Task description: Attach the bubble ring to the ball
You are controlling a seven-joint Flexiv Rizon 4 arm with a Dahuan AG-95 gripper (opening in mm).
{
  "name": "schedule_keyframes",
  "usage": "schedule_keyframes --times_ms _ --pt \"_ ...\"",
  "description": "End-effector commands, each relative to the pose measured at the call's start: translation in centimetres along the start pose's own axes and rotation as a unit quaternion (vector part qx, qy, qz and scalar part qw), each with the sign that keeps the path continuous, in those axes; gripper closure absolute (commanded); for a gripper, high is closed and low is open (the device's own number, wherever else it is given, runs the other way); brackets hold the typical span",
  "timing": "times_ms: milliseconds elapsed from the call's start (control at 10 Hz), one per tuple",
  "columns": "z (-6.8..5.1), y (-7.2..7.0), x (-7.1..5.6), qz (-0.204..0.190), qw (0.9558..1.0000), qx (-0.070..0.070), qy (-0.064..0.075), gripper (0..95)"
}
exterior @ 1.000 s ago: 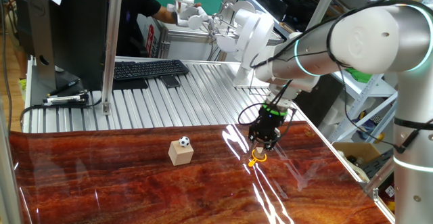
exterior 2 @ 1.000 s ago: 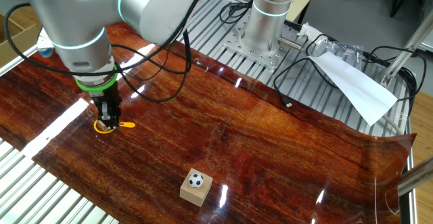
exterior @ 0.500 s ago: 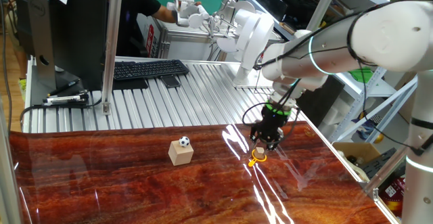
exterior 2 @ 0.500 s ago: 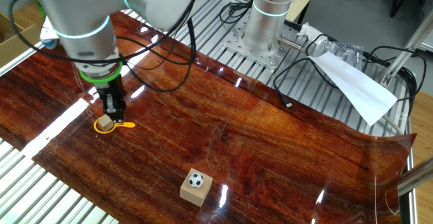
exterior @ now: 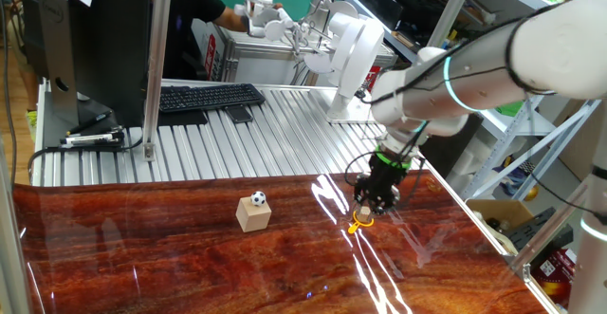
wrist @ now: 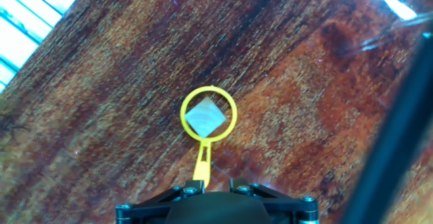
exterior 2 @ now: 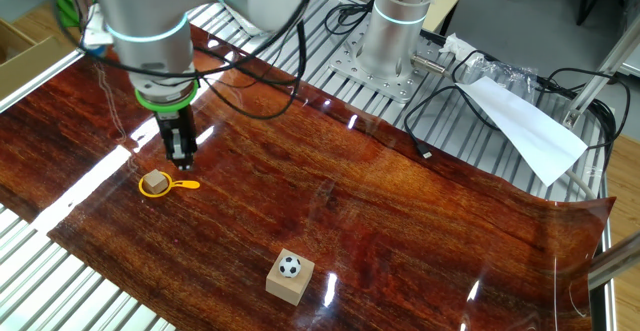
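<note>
Counter [exterior 2: 400,231]: glossy red wood.
Gripper [exterior 2: 181,157]: above the ring, jaws empty; opening hidden.
Ball [exterior 2: 289,266]: atop a cube, well apart.
Bubble ring [wrist: 208,116]: flat, encircling a cube [wrist: 206,118].
Advice: grip the stem, lift straight up.

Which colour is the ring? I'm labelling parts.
Yellow: the ring shows best in the hand view, lying around a small cube.

In the hand view the gripper [wrist: 215,204] is being cut off by the bottom edge, fingertips hidden, so how the jaws stand is unclear. The bubble ring [wrist: 208,116] stem's near end is disappearing beneath the jaws.
</note>
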State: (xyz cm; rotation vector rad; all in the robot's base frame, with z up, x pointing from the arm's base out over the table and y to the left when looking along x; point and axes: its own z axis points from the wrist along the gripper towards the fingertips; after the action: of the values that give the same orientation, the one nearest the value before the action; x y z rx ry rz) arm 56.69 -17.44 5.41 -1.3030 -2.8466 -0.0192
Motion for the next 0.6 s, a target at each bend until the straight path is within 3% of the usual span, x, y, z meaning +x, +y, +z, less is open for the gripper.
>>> schedule_keyframes --times_ms 100,500,600 --pt "0.4 0.0 -0.2 0.003 1.0000 -0.001 0.004 76.0" --pt "1.8 0.1 -0.1 0.009 0.9999 -0.009 -0.008 76.0" --pt "2.0 0.1 -0.1 0.011 0.9999 -0.010 -0.009 57.0"
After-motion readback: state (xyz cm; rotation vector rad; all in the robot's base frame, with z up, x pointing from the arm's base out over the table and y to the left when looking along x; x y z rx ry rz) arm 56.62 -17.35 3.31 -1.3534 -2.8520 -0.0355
